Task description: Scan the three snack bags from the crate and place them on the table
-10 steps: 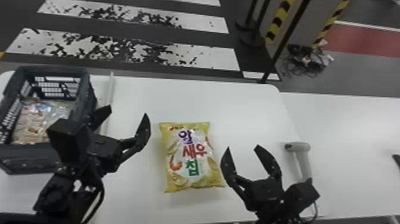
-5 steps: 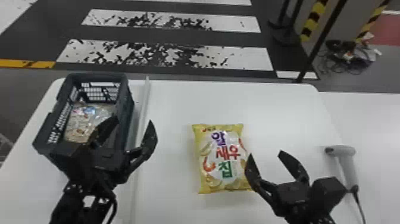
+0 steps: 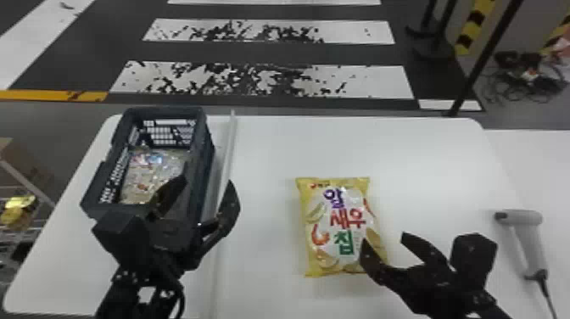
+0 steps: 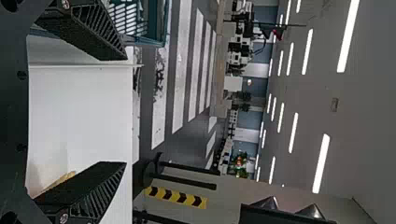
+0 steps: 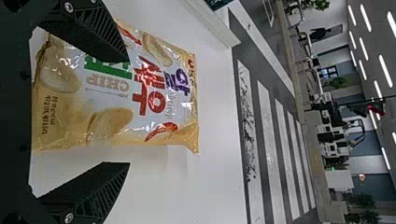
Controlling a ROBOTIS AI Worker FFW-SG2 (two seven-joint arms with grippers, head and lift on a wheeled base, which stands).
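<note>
- Dark floor (image 3: pixel 263 53) with worn white stripes is seen behind the work place, and black-and-yellow striped posts (image 3: pixel 475 21) are seen at its far right.
- White table (image 3: pixel 271 144) is placed in front of this floor, and its corners are rounded.
- Dark plastic crate (image 3: pixel 163 111) is put on the left part of the table, with its open side up.
- Pale long strip (image 3: pixel 229 148) is laid just beside the crate, on its right, and is stretched from the far edge toward the near side.
- Left gripper (image 3: pixel 205 182) is held at the near right part of the crate, and its two fingers are spread wide.
- Right gripper (image 3: pixel 383 239) is held at the near right corner of the yellow bag, and its fingers are also wide apart; if the bag is touched, it cannot be told.
- Yellow snack bag (image 3: pixel 339 225) is laid flat, printed face up, between the crate and the scanner.
- Clear shiny packaging (image 3: pixel 155 169) is contained in the crate; how many bags are there cannot be told.
- Grey hand scanner (image 3: pixel 519 216) is laid at the right, with its cable led toward the near side.
</note>
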